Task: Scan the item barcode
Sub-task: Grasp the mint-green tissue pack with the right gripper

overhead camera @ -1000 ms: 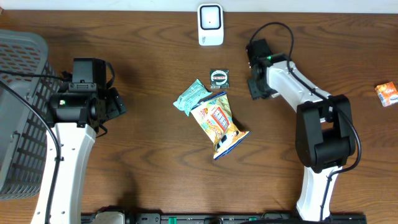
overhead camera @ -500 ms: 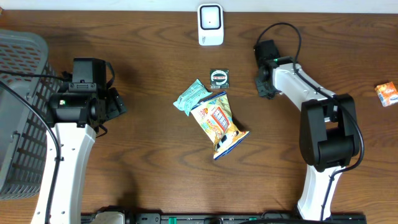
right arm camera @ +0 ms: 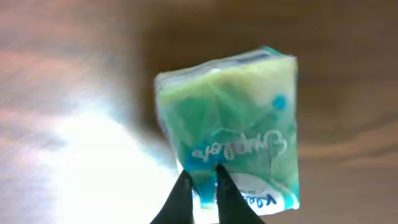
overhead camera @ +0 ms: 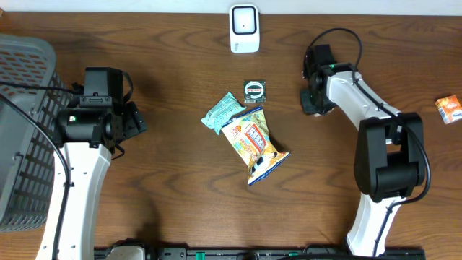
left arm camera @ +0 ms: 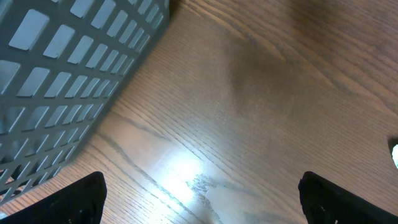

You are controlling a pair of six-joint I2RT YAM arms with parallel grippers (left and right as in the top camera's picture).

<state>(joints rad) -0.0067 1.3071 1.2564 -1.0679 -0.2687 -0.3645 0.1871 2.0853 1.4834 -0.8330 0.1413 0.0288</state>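
Right arm (overhead camera: 354,94) stretched forward, fingers (right arm camera: 186,200) pinched together at green packet's (right arm camera: 236,137) edge.

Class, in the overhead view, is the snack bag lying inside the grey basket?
No: the snack bag lies on the wooden table, well to the right of the basket.

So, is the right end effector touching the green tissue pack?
Touching. The right wrist view shows the right end effector's fingertips on the green tissue pack.
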